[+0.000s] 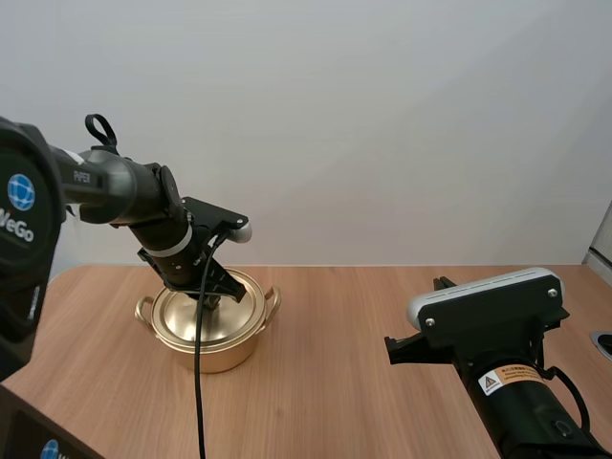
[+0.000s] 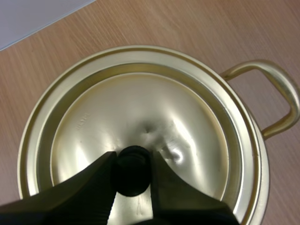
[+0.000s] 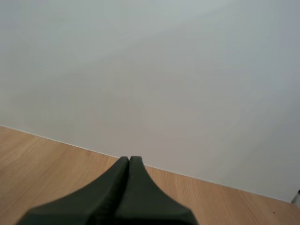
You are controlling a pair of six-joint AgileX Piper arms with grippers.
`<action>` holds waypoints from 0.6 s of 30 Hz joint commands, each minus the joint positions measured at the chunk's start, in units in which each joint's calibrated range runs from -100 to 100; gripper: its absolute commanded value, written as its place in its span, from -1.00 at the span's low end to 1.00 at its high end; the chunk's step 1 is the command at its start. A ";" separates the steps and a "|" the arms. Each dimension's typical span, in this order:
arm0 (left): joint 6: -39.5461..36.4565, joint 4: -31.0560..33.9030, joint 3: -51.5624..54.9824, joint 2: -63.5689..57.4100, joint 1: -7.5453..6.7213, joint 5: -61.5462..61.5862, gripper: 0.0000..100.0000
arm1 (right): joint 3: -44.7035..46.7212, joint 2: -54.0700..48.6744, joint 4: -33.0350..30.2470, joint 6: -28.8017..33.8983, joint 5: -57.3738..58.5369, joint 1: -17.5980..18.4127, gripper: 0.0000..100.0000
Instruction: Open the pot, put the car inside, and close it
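Down over the pot [image 1: 215, 356] with the left end effector [image 2: 132, 161], narrowed to the width of the black knob [image 2: 132, 177] and pinching it, one finger [image 2: 89, 192] pressed to each side. Seated flat on the pot, the gold domed lid [image 2: 140, 108], rim even all round, small dents in the metal just beside the knob. Placed on the left part of the counter [image 1: 344, 392] in the high view, well apart from the right arm, with a looped handle [image 2: 290, 96] out at each side. Fully closed at the right end effector [image 3: 129, 163], fingers together as one dark wedge, gripping nothing, held above bare wood and aimed toward the wall [image 1: 382, 124]. Light wood grain across the counter, flat and matte. Behind it, plain and pale, the wall meeting the far edge.
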 commanded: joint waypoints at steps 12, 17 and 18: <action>0.00 0.09 0.08 0.07 0.00 0.80 0.46 | 0.00 -0.03 0.02 -0.02 -0.06 -0.01 -1.00; 0.00 0.09 0.08 0.07 0.00 0.45 0.71 | 0.00 -0.03 0.02 -0.02 -0.06 -0.01 -1.00; 0.00 0.09 0.08 0.07 0.00 0.45 0.71 | 0.00 -0.03 0.02 -0.02 -0.06 -0.01 -1.00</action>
